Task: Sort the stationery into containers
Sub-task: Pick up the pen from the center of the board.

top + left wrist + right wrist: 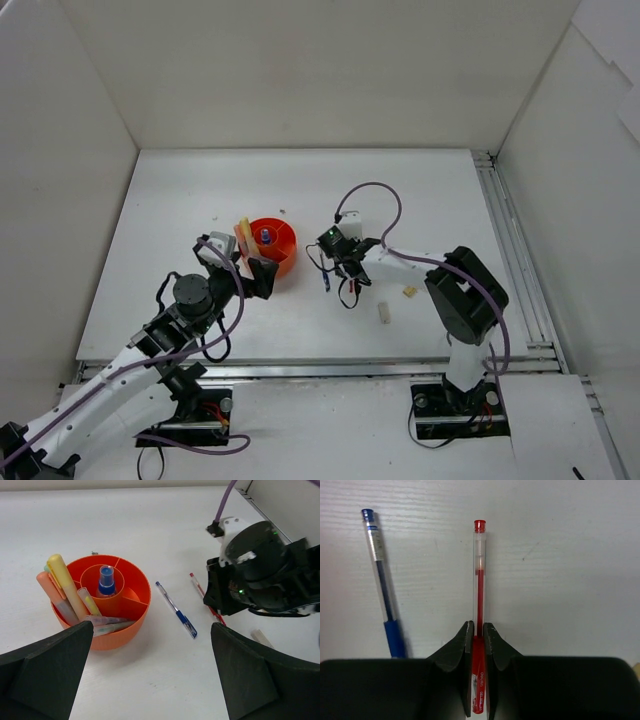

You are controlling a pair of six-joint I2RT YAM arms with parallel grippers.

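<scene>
**Right pincer** [478, 630] closed on the red pen [479, 575], which lies flat on the worktop [570, 555]. The grip sits toward the pen's near end, so much of the barrel runs ahead of the tips. We judge rotation the chief risk: lifted this far off-centre, the pen may droop or slip out. The blue pen [382, 595] lies just left of the pincer, and a skewed lift could nudge it. **Left pincer** [150, 630] stands wide and empty. The orange bowl [132, 617] is just ahead of it, with markers [65, 585] leaning in an outer compartment.
</scene>
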